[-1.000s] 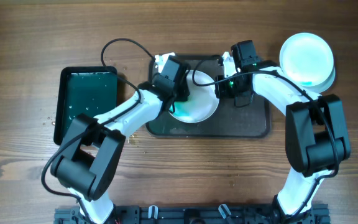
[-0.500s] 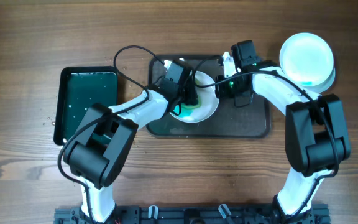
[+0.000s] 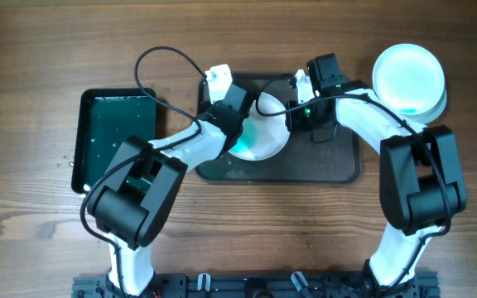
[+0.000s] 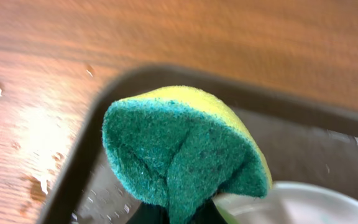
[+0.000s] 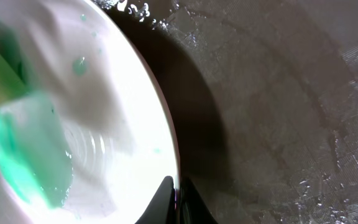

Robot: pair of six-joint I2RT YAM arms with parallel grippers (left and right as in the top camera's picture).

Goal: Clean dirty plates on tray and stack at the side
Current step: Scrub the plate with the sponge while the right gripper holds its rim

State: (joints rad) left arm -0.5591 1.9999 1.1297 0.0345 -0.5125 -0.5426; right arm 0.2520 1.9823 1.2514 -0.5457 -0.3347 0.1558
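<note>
Left gripper (image 3: 240, 130) pinched a folded sponge (image 4: 185, 149) over the white plate (image 5: 104, 124) on the tray (image 3: 338, 162); right gripper (image 5: 178, 198) nipped the plate's three-o'clock rim.

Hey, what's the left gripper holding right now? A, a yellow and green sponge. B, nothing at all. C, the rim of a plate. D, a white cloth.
A: the left wrist view shows the left gripper pinching a folded sponge, yellow on the back and green on the face, by a corner of the tray.
</note>
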